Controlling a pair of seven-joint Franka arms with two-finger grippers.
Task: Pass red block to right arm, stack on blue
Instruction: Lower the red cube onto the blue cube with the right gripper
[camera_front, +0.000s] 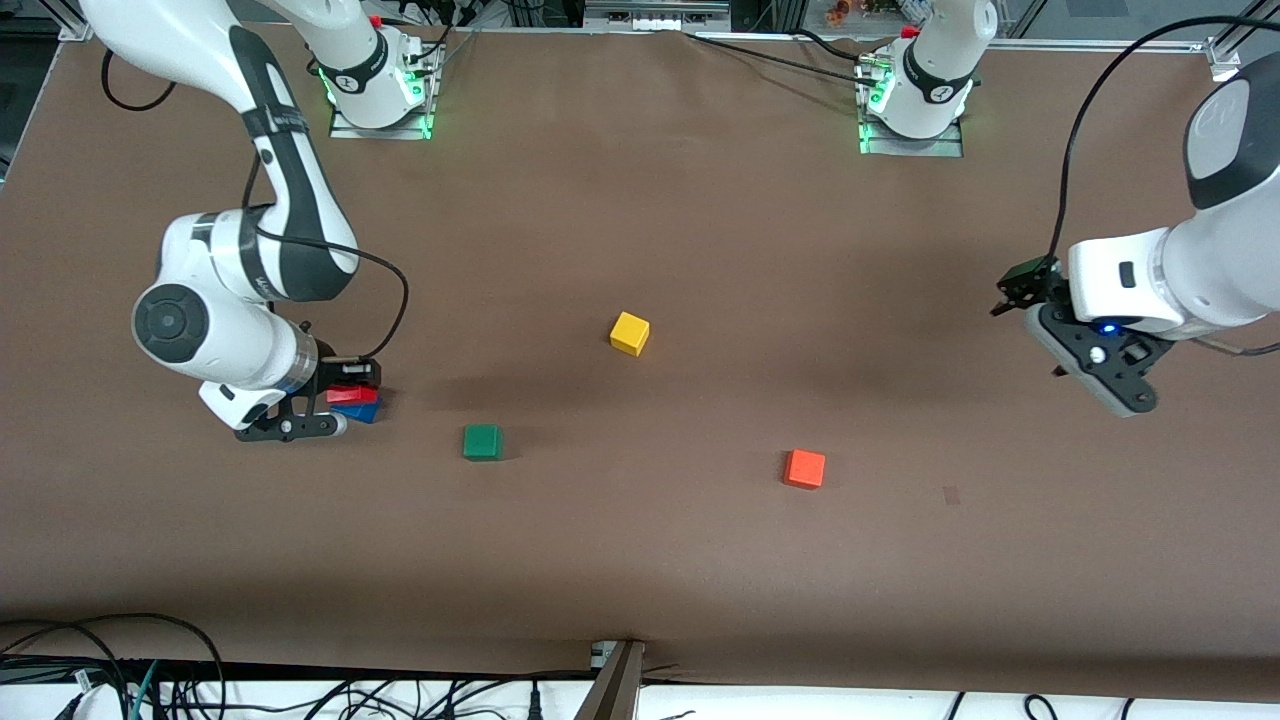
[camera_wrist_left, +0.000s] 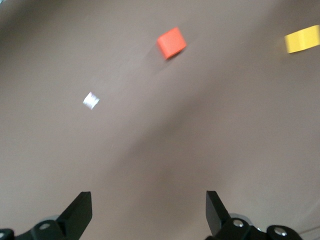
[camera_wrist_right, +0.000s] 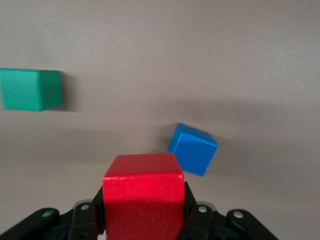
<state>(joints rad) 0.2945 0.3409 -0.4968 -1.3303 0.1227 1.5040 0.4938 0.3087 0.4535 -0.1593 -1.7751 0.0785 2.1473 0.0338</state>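
My right gripper (camera_front: 345, 392) is shut on the red block (camera_front: 352, 394) near the right arm's end of the table. It holds the block well up, clear above the blue block (camera_front: 362, 411), which lies on the table. In the right wrist view the red block (camera_wrist_right: 142, 195) sits between the fingers (camera_wrist_right: 192, 212). There the blue block (camera_wrist_right: 193, 149) shows past its upper corner, turned at an angle. My left gripper (camera_front: 1015, 290) is open and empty, up in the air at the left arm's end. Its fingers (camera_wrist_left: 80, 212) stand wide apart.
A green cube (camera_front: 482, 441) lies beside the blue block toward the middle, also in the right wrist view (camera_wrist_right: 31, 89). A yellow cube (camera_front: 630, 332) sits mid-table. An orange cube (camera_front: 805, 468) lies nearer the front camera, also in the left wrist view (camera_wrist_left: 171, 42).
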